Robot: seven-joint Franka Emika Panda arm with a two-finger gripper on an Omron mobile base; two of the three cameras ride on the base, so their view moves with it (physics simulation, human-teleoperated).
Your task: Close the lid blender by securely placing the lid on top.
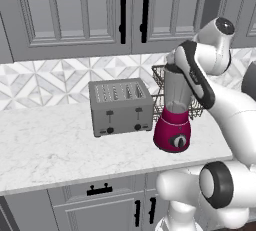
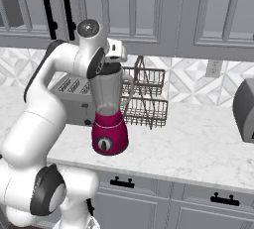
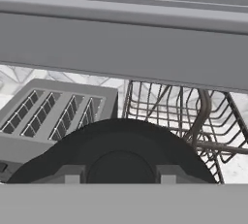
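- The marble counter point(image 1: 45, 150) runs under grey wall cabinets point(image 1: 75, 10).
- A grey toaster point(image 1: 121, 106) stands left of a wire dish rack point(image 2: 149, 99).
- The blender point(image 2: 109, 119), with its magenta base, stands on the counter in front of the rack, just beside the toaster.
- The gripper point(image 3: 118, 178) sits above the jar's rim, its fingers point(image 3: 72, 174) clamped on the lid point(image 3: 114, 145).
- The black lid is right at the jar's top; whether it is seated I cannot tell.

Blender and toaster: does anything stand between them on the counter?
No. In the left base view, the toaster and the blender stand side by side, with bare marble counter between them.
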